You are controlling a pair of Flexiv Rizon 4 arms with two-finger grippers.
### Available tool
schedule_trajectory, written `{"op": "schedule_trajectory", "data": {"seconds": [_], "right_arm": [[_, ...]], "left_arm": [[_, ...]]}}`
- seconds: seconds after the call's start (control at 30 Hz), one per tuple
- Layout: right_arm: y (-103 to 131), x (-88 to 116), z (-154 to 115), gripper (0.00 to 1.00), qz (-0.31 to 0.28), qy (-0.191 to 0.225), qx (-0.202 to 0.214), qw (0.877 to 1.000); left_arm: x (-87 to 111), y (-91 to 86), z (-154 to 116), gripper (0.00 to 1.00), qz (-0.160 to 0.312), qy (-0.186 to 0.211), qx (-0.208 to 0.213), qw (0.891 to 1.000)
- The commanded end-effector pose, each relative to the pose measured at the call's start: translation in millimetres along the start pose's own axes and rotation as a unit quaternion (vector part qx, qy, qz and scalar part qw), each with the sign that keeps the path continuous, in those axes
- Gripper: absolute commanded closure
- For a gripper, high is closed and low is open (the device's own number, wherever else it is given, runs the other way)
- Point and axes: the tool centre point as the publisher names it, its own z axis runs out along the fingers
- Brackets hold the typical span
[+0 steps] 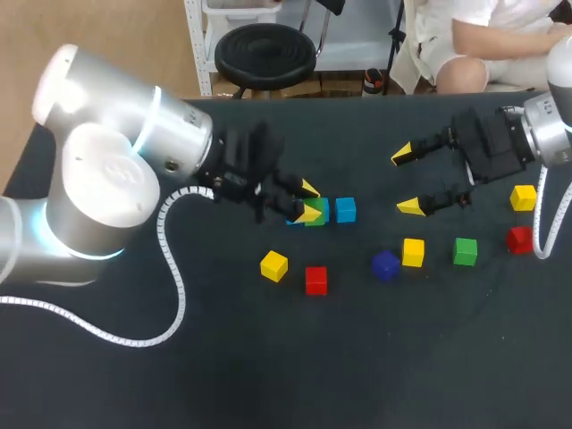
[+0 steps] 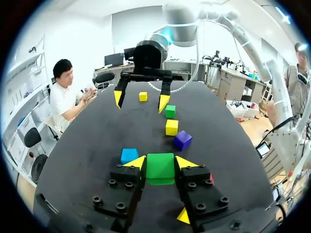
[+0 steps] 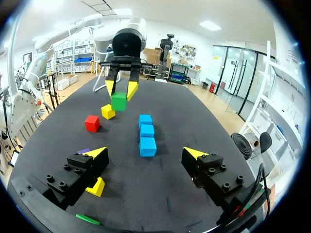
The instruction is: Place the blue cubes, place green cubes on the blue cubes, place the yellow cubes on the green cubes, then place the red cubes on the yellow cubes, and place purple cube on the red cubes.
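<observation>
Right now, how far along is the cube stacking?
Done: three blue cubes sit in a row. In hand: left gripper is shut on a green cube near them, not yet released. Left: another green cube, the yellow cubes, red cubes and purple cube lie loose; right gripper is open, empty.

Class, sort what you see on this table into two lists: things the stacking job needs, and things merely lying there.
Job: blue cubes, held green cube, loose green cube, yellow cubes, red cubes, purple cube.
Merely there: white cable, lying on the table.
</observation>
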Motion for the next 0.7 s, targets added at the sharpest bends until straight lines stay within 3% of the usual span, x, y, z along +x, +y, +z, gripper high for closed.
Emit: {"op": "schedule_trajectory", "data": {"seconds": [0.03, 0.7], "right_arm": [[0.5, 0.1, -0.1, 0.00, -0.001, 0.000, 0.001, 1.000], [0.5, 0.1, -0.1, 0.00, -0.001, 0.000, 0.001, 1.000]], "left_arm": [[3.0, 5.7, 7.7, 1.00, 0.003, 0.004, 0.000, 1.000], [18.4, 22.9, 9.5, 1.00, 0.003, -0.012, -0.020, 1.000]]}}
